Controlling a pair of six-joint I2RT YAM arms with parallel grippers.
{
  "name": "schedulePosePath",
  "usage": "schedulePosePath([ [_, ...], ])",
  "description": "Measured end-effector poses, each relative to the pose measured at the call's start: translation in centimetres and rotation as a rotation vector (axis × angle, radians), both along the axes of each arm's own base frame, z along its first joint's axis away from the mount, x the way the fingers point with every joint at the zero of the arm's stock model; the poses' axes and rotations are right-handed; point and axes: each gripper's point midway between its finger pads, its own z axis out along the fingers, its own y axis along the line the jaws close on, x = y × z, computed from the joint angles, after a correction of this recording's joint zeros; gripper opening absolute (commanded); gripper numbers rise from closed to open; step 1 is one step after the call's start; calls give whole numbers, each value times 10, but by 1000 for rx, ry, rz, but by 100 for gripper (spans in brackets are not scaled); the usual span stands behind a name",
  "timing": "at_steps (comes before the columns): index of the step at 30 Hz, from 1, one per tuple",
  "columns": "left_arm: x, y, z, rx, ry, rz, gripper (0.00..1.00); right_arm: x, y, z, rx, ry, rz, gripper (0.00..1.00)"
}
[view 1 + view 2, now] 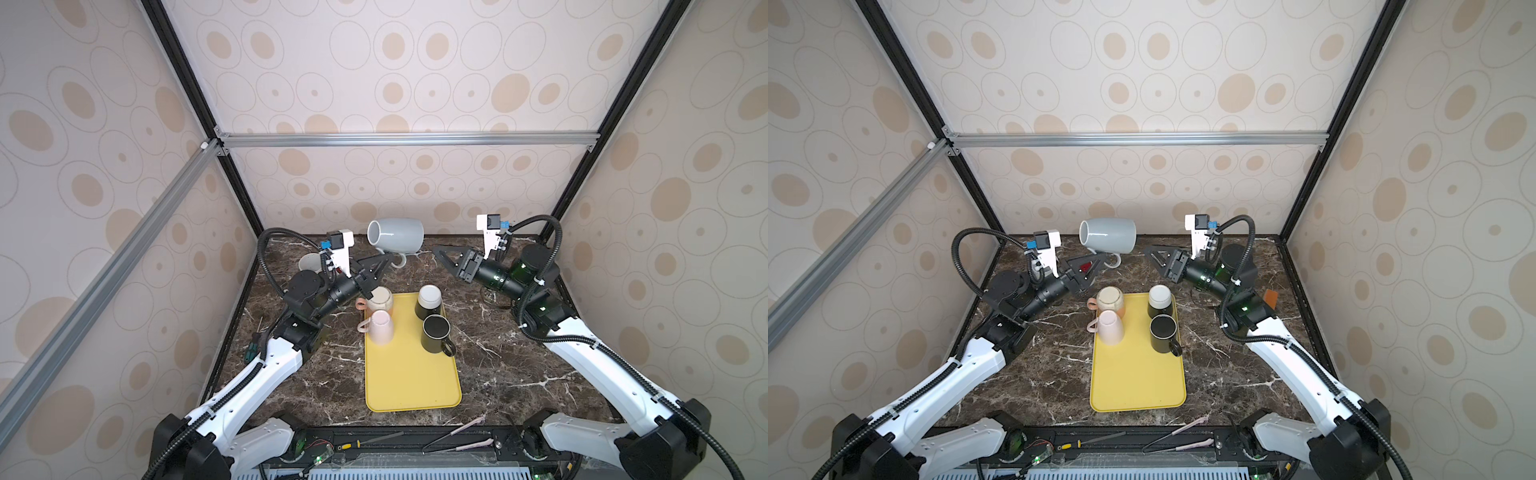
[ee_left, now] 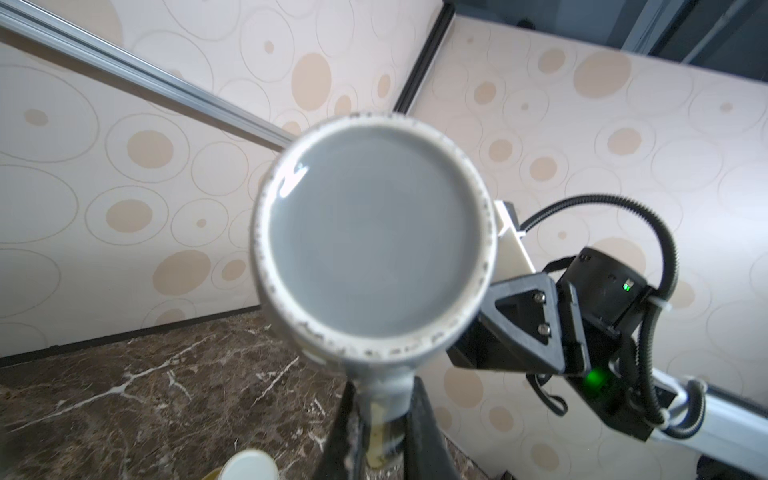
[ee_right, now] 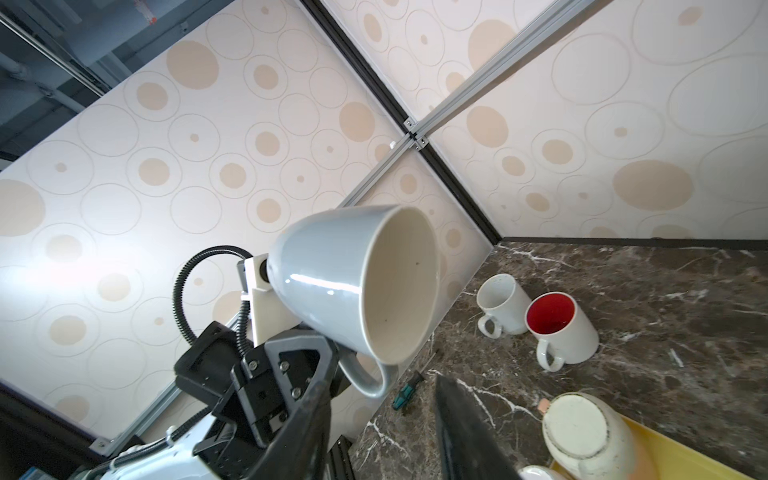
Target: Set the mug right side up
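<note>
Far left, a white mug (image 3: 500, 303) and a red-lined mug (image 3: 561, 328) sit near the table's (image 1: 519, 374) back corner. My left gripper (image 1: 390, 260) pinches the handle of the grey mug (image 1: 397, 236), which hangs on its side above the table, mouth facing right. Clear air separates its mouth from my right gripper (image 1: 437, 251), which is spread and empty. The near half of the yellow tray (image 1: 411, 386) lies bare.
</note>
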Motion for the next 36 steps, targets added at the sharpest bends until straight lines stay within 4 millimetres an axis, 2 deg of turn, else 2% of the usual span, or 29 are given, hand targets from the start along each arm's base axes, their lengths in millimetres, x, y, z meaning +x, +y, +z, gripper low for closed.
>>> schedulePosePath([
  [6,-5,4,19,-164,-2,-73,0,2,14,-1,64,47,96,42],
  [13,-18,8,35,-262,-40,-136,0,5,25,-5,106,75,162,42],
  [18,-17,7,31,-278,-28,-145,0,1,37,-8,117,82,207,42],
  [27,-10,5,25,-287,-7,-145,0,-14,56,0,125,52,275,42],
  [36,-6,3,19,-306,14,-159,0,-10,67,2,121,39,293,41],
])
